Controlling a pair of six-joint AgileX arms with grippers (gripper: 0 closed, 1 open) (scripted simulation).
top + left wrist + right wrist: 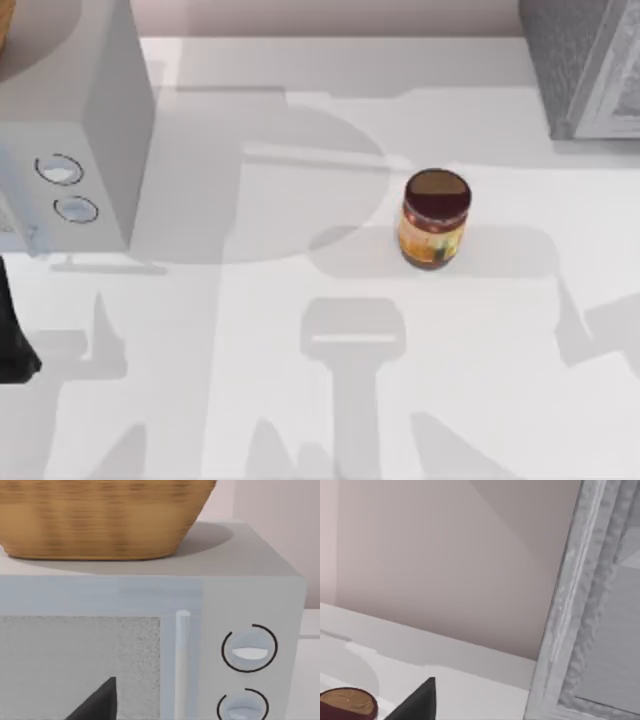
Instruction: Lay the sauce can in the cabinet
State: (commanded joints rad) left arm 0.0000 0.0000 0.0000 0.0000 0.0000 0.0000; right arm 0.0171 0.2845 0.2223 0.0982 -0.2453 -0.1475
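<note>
The sauce can (434, 218) stands upright on the white table, right of the middle, with a dark maroon lid and an orange-yellow label. Nothing touches it. The grey textured cabinet (580, 70) stands at the far right corner, behind and to the right of the can. In the right wrist view a dark part of my right gripper (417, 702) sits near the can's lid (347, 705), with the cabinet's frame (580, 605) rising beside it. My left arm (15, 330) shows as a dark shape at the table's left edge. My left gripper (97, 705) faces the microwave's front.
A pale grey microwave (70, 120) with two round knobs (249, 648) and a vertical door handle (182, 660) fills the far left. A woven basket (100, 515) rests on top of it. A plain wall runs behind the table.
</note>
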